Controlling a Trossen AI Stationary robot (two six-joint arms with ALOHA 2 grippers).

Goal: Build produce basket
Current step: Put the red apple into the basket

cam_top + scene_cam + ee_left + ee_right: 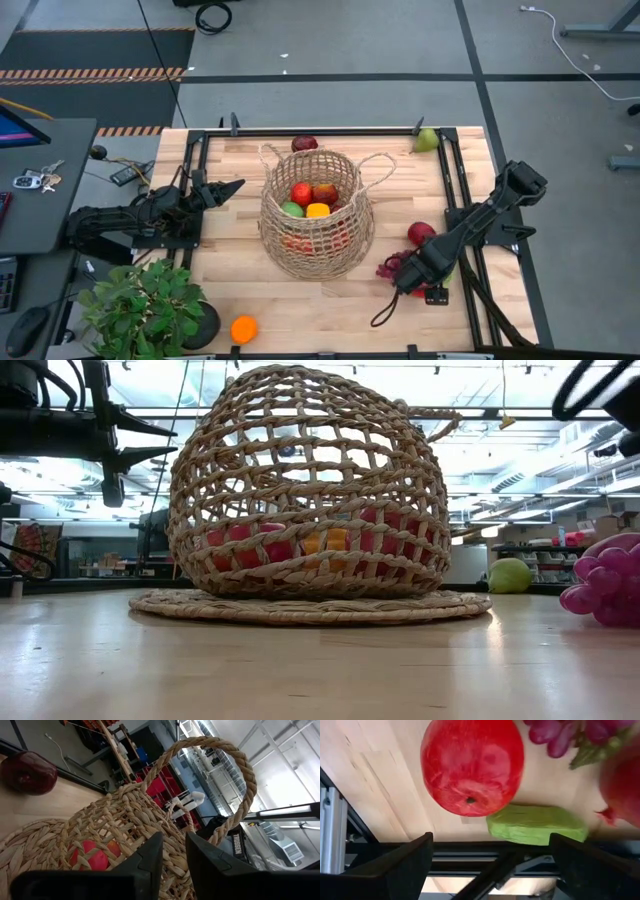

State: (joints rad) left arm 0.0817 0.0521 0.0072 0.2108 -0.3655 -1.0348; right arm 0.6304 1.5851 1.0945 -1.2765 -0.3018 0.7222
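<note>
Basket point(318, 212): mid-table, upright; holds red, green and yellow-orange fruit.
Right gripper point(412, 277): fingers spread wide, empty, low over purple grapes point(393, 266) beside red apple point(471, 766).
Risk: likely nudges apple or grapes away; round fruit rolls.
Left gripper point(236, 185): part open, empty, beside basket rim.

one wicker basket point(318, 215), one bunch of purple grapes point(392, 266), one orange point(243, 329), one green pear point(427, 140), two red apples point(305, 144) out on the desk point(240, 290), one potted plant point(140, 310)
</note>
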